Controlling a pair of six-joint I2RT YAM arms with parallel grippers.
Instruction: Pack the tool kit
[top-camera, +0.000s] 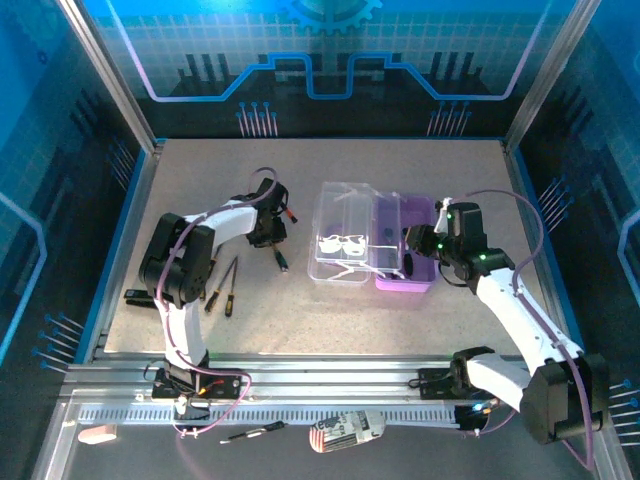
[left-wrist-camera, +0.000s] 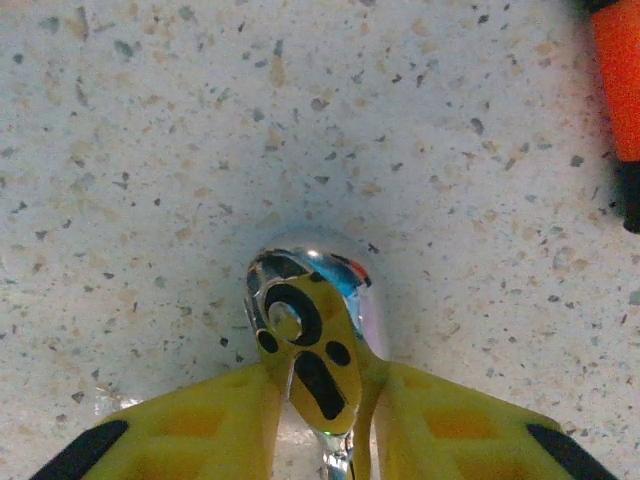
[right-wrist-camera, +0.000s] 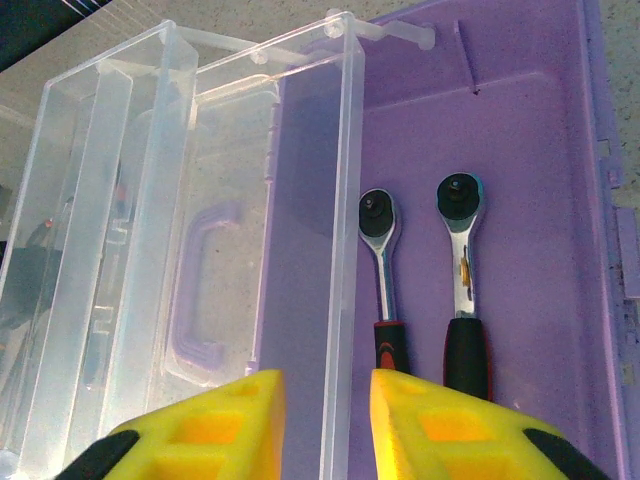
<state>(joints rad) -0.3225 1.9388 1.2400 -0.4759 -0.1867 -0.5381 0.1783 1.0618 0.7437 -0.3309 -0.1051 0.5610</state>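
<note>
Two ratchets (right-wrist-camera: 381, 265) inside the purple base (right-wrist-camera: 540, 130)

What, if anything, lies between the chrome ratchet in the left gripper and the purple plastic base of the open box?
The open clear plastic lid lies between the chrome ratchet in the left gripper and the purple base; the right gripper is over the base.

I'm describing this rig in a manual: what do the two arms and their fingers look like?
The left arm and the right arm have white links and bulky black joints. A mauve cable loops along each. Green lights glow on the right one. The fingers are yellow, with recessed pockets and black patches.
</note>
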